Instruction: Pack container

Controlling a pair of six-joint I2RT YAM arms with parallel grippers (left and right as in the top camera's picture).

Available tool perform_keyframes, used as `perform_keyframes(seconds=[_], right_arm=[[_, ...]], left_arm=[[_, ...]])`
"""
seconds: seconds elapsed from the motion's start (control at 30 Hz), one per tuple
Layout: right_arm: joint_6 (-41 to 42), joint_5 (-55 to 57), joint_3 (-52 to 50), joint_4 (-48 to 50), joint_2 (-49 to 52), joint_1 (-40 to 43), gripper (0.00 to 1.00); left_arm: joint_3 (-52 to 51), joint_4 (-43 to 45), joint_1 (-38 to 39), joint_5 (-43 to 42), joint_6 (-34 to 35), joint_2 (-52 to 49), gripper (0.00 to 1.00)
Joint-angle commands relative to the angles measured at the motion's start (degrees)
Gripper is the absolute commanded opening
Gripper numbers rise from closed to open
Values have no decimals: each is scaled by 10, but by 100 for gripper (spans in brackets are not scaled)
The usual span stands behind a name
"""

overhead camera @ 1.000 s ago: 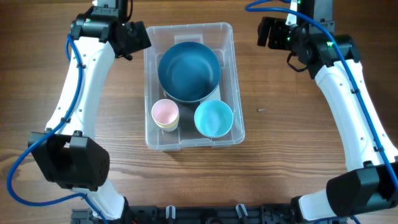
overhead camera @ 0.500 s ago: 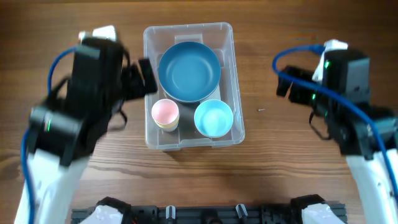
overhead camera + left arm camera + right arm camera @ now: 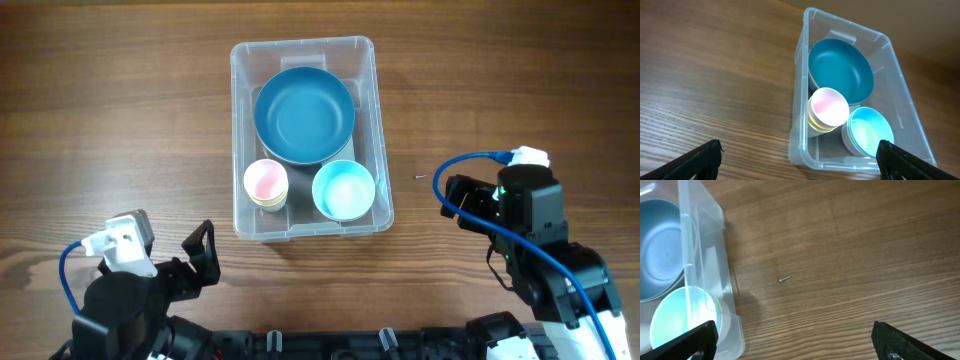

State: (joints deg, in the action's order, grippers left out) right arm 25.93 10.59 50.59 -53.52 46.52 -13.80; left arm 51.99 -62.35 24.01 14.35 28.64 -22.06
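Note:
The clear plastic container (image 3: 240, 60) stands at the table's middle. It holds a large teal bowl (image 3: 304, 113) at the far end, a pink cup (image 3: 265, 183) at near left and a light blue cup (image 3: 343, 190) at near right. My left gripper (image 3: 200, 252) is high above the table at the near left, open and empty, well clear of the container. The left wrist view shows its wide-apart fingers (image 3: 700, 160) and the container (image 3: 801, 65) ahead. My right gripper (image 3: 453, 197) is open and empty, to the right of the container; its fingers (image 3: 910, 342) stand wide apart over bare wood.
A small screw (image 3: 420, 178) lies on the wood just right of the container, also in the right wrist view (image 3: 784, 279). The container's right wall (image 3: 700, 215) fills the left of that view. The table is brown wood.
Both arms have pulled back from the far corners beside the container to the near edge of the table. The container and its bowls have not moved.

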Motion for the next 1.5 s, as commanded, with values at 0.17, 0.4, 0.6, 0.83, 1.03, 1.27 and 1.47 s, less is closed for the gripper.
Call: perform_keyframes(seconds=[0.17, 0.4, 0.6, 0.83, 1.03, 1.27, 1.47], right_arm=[[10, 14, -3, -12, 60, -3, 100], [-244, -86, -143, 285, -165, 2, 100], [-332, -97, -341, 525, -345, 3, 100], [-459, -138, -438, 598, -431, 41, 100], [-344, -111, -503, 604, -463, 68, 100], [-265, -81, -503, 553, -463, 72, 100], [-273, -92, -503, 541, -458, 72, 100]], left_arm=[[-4, -27, 3, 9, 6, 3, 100], [-4, -26, 3, 9, 6, 3, 100], [-4, -26, 3, 9, 6, 3, 100], [-4, -26, 3, 9, 6, 3, 100], [-4, -26, 3, 9, 6, 3, 100], [-4, -26, 3, 9, 6, 3, 100], [-4, -26, 3, 9, 6, 3, 100]])
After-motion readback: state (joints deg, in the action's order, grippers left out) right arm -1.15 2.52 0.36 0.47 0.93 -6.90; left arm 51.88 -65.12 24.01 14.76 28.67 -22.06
